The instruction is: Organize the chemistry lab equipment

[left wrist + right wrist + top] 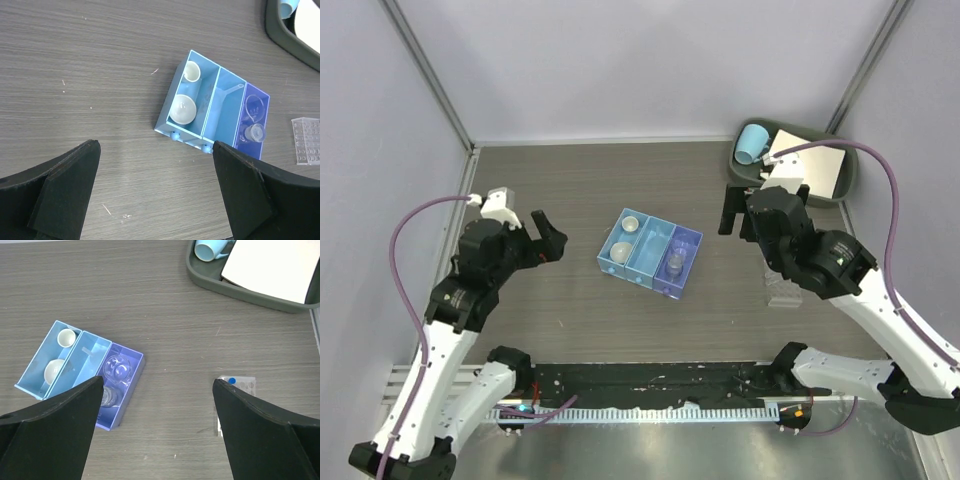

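Well apart: left gripper, blue tray.

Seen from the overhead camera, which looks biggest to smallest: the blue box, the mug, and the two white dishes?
1. blue box
2. light-blue mug
3. nearer white dish
4. farther white dish, a bit smaller than the nearer one

**Robotics laboratory test cell.** A wood-grain bench is enclosed by plain pale panels set between metal frame posts. Two robot arms, the left arm and the right arm, are mounted at its near edge on a brushed-metal plate, with purple cables looping in the open. Staged props include a blue compartment box holding white dishes, and a dark tray.
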{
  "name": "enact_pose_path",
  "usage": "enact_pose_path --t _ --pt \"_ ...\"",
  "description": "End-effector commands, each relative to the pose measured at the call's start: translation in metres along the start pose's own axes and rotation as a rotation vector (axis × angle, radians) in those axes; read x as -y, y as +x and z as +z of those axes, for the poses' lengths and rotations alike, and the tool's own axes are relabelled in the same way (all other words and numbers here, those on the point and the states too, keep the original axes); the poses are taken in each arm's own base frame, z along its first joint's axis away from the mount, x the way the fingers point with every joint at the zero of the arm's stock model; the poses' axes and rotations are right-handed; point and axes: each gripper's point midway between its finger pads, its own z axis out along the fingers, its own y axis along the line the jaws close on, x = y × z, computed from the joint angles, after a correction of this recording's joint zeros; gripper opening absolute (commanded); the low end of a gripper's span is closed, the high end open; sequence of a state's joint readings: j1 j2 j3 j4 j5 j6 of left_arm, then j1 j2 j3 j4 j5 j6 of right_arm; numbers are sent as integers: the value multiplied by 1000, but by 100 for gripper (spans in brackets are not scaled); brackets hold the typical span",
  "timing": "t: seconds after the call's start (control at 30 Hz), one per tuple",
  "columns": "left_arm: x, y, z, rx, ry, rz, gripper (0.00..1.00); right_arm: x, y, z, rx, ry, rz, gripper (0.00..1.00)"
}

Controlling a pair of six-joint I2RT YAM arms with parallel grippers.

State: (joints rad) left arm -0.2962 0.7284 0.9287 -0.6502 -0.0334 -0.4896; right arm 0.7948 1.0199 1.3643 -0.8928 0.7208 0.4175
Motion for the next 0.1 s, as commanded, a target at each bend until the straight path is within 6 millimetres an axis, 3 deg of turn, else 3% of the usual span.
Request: enact_pose_path --t 0.0,0.07 --pt "6 -15 -13 77 39 20 100 -8 -17 -11 24 -67 39 96" --pt "5 -19 -16 95 30 23 100 2 -22 -9 43 0 49 96"
